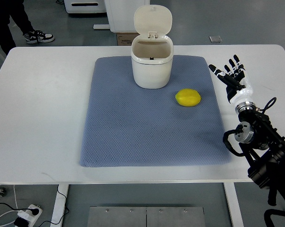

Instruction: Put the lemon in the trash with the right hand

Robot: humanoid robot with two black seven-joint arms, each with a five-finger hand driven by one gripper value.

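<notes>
A yellow lemon [188, 98] lies on the blue mat [133, 137], right of centre. A cream trash bin [151, 61] stands at the mat's back middle with its lid flipped up and open. My right hand [230, 75] is to the right of the lemon, just off the mat's right edge, above the white table. Its fingers are spread and hold nothing. Its arm comes in from the lower right. The left arm does not show.
The white table [38, 118] carries the mat. A person's legs and a shoe [38, 36] show at the far left beyond the table. A power strip [26, 215] lies on the floor at the lower left.
</notes>
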